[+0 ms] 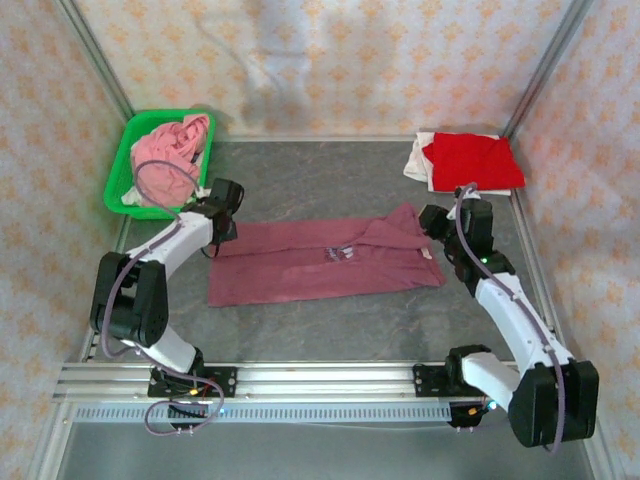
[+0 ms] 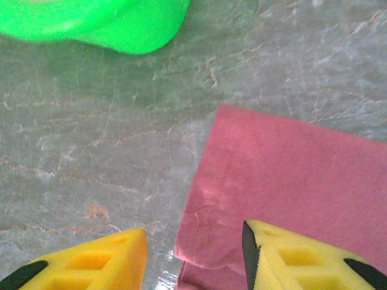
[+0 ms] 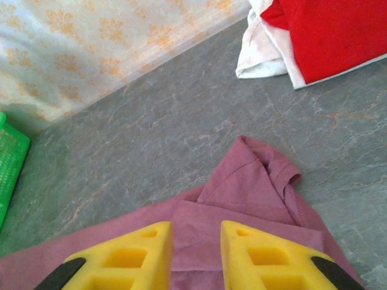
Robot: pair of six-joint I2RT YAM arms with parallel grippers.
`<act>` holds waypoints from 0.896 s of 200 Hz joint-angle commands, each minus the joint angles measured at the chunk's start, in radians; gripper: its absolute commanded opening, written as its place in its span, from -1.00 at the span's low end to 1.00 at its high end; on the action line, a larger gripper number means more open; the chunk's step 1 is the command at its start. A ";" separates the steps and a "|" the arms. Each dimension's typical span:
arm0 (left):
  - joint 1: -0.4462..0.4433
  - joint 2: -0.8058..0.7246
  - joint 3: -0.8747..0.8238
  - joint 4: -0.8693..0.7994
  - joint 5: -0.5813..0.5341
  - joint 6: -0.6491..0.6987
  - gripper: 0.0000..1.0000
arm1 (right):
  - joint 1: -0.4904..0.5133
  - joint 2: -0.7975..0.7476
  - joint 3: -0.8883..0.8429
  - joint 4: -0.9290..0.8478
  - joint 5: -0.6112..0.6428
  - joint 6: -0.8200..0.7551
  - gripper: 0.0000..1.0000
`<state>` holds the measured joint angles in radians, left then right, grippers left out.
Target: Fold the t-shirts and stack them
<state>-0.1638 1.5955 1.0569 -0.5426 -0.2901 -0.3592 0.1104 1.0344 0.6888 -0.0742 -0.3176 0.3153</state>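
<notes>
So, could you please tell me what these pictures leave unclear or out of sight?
- Maroon t-shirt: the print is too small to read from the top camera.
- White t-shirt: mostly covered by the red t-shirt.
- Green basket: the pink t-shirt hides its contents.
- Left gripper: finger bases cut off by the left wrist frame's edge.

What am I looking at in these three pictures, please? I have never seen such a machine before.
These are two robot arms bolted to a table edge. One picture is taken from above; the other two come from a camera on each wrist, so the yellow wedges are fingers. The left hand and the right hand both stand open over the maroon t-shirt, which lies folded lengthwise on the grey table; neither holds it. At the far right a red t-shirt lies on a white one. A green basket holds a crumpled pink t-shirt.
</notes>
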 commanded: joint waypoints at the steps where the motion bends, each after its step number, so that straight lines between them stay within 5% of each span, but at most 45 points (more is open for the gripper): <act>1: -0.013 0.072 0.102 -0.014 0.014 0.040 -0.12 | 0.000 0.101 0.062 0.032 -0.070 0.007 -0.48; 66: -0.058 0.258 0.218 -0.013 0.107 0.054 -0.15 | 0.134 0.598 0.520 -0.376 0.017 -0.120 -0.29; 120: -0.059 0.283 0.192 -0.006 0.139 0.046 -0.15 | 0.188 0.824 0.710 -0.499 0.094 -0.116 -0.08; 179: -0.059 0.308 0.190 -0.005 0.184 0.028 -0.15 | 0.222 0.981 0.842 -0.581 0.110 -0.150 -0.11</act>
<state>-0.2245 1.8866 1.2541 -0.5335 -0.1211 -0.3161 0.3164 1.9812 1.4876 -0.5835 -0.2432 0.1917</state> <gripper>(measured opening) 0.424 0.450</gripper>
